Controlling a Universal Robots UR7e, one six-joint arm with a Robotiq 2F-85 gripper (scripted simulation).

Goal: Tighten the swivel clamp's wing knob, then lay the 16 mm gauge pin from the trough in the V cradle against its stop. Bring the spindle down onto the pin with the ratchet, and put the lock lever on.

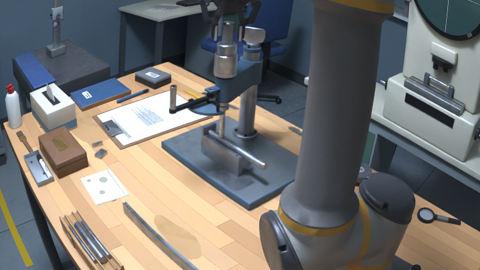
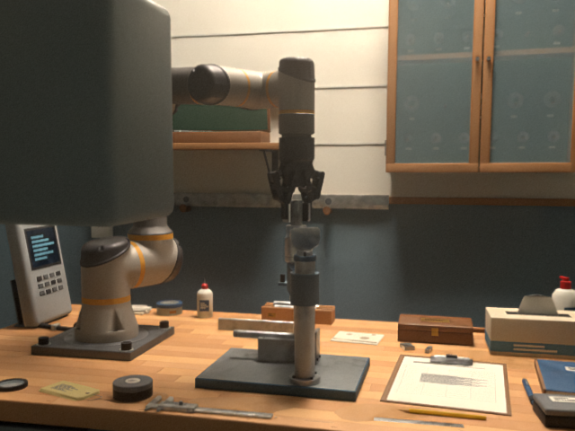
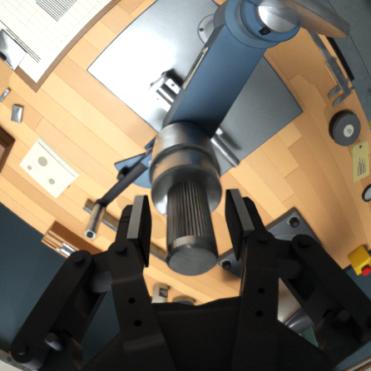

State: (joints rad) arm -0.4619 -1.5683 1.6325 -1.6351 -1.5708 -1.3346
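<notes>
The gauge pin [image 1: 236, 148] lies along the V cradle [image 1: 224, 154] on the stand's base plate. The spindle [image 1: 221, 125] hangs over the pin's far end. Above it rises the knurled ratchet [image 3: 191, 224], on top of the silver thimble [image 1: 225, 62]. My gripper [image 3: 187, 220] is open and holds nothing. It is straight above the stand, and its fingers stand on either side of the ratchet. The wing knob [image 1: 254, 35] sits beside the ratchet on the column clamp. The lock lever [image 1: 188, 104] sticks out toward the clipboard.
My own arm [image 1: 335, 134] stands tall at the bench's right front. A clipboard [image 1: 151, 117] lies left of the stand. The trough [image 1: 89, 240] with more pins sits at the near left corner. A steel rule [image 1: 157, 240] lies in front.
</notes>
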